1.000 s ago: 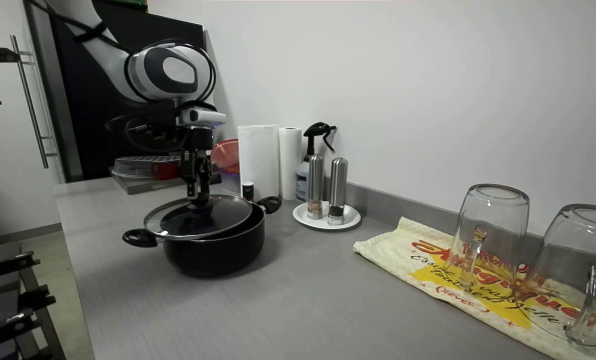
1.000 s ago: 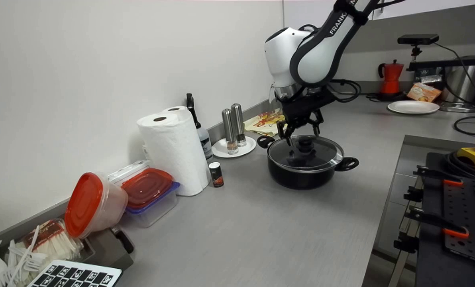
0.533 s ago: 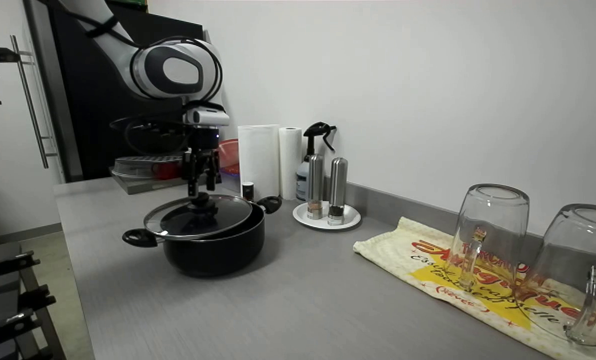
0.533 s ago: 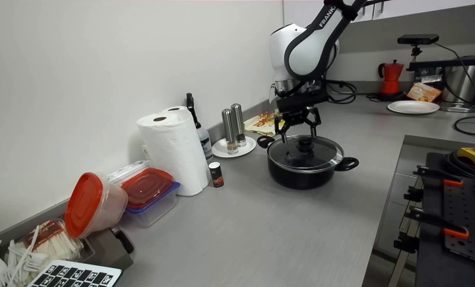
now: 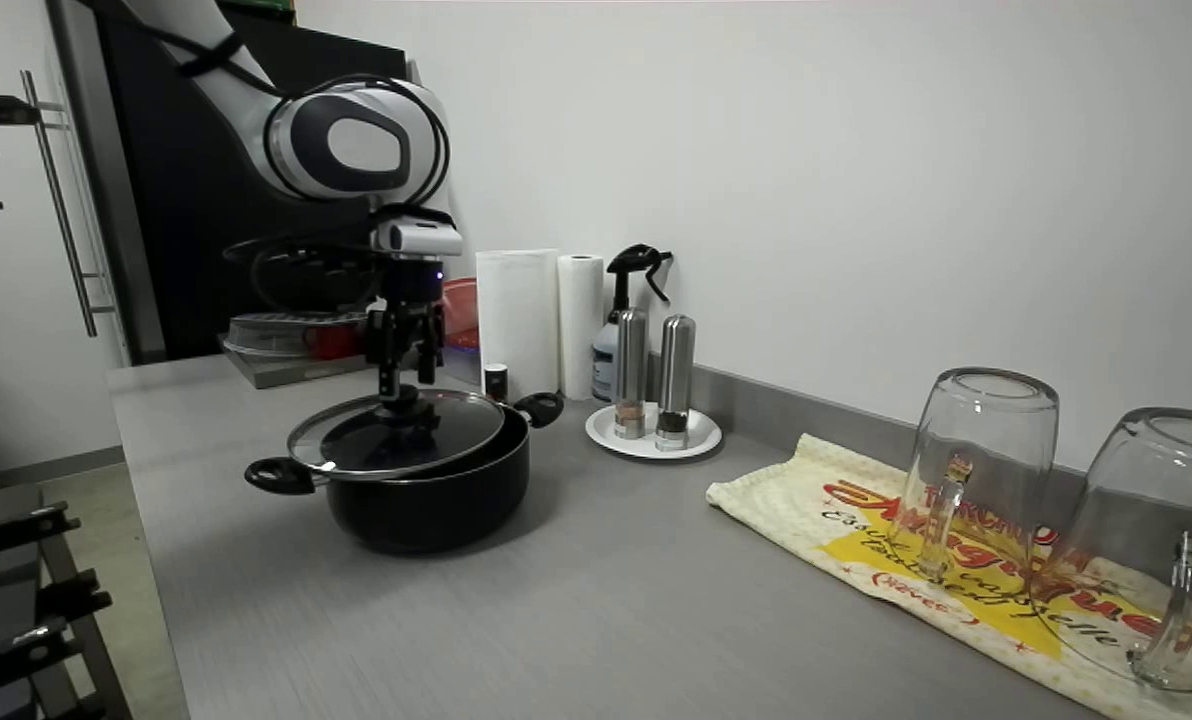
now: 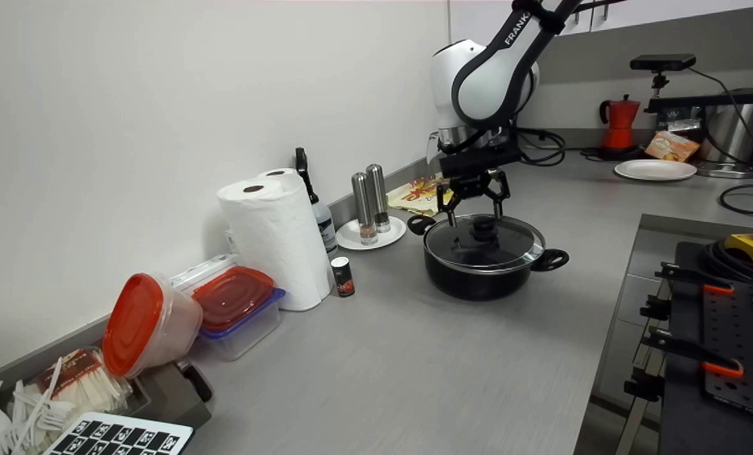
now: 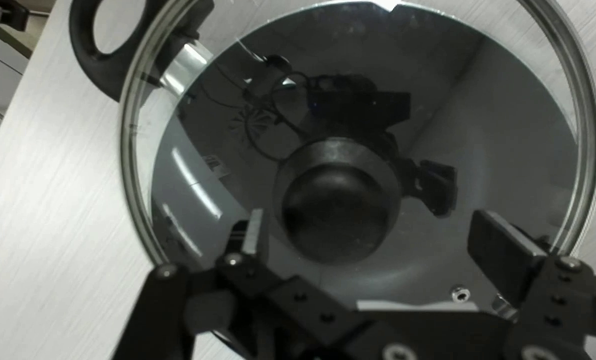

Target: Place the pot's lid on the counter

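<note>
The black pot (image 5: pixel 426 525) stands on the grey counter (image 5: pixel 606 620) and also shows in an exterior view (image 6: pixel 471 285). Its glass lid (image 6: pixel 509 246) lies on top; in an exterior view the lid (image 5: pixel 341 445) looks offset, with a dark strip of the pot's inside showing beside it. The lid's round black knob (image 7: pixel 335 212) is in the middle of the wrist view. My gripper (image 6: pixel 475 218) is open and points down just over the lid. In the wrist view its fingers stand either side of the knob, which is nearer the left finger (image 7: pixel 253 235). Knob contact is not visible.
A white plate (image 5: pixel 703 447) with two metal mills stands by the wall. Paper towel rolls (image 6: pixel 269 234), a small spice jar (image 6: pixel 343 278) and plastic containers (image 6: pixel 240 328) line the wall. Two upturned glass mugs stand on a cloth (image 5: pixel 786 495). The counter has an open front edge.
My gripper has swung from tilted to nearly upright over the lid. It rose slightly, then came down a little beside the knob. Pot and lid have not moved.
</note>
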`<control>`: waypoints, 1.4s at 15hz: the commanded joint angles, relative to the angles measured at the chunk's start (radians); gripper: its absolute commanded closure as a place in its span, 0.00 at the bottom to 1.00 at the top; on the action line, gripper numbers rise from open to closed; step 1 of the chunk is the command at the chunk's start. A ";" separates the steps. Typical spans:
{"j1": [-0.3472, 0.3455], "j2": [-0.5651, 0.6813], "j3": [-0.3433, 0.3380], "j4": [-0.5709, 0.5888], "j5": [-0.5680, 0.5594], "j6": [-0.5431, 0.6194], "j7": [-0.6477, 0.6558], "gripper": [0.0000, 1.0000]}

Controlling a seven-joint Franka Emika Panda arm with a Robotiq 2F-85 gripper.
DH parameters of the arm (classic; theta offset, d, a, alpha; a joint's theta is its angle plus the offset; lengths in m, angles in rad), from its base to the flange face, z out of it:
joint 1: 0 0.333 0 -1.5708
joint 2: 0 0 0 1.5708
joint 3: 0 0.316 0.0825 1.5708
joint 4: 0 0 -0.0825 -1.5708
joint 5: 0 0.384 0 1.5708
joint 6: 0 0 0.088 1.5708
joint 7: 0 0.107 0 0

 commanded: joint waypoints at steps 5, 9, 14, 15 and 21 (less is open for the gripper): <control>-0.002 0.019 -0.011 0.003 0.033 -0.001 -0.044 0.27; 0.002 0.022 -0.014 0.005 0.027 -0.010 -0.037 0.57; 0.002 0.016 -0.018 0.005 0.023 -0.015 -0.034 0.72; 0.002 0.015 -0.018 0.004 0.023 -0.015 -0.034 0.75; 0.003 0.009 -0.017 0.001 0.023 -0.018 -0.034 0.75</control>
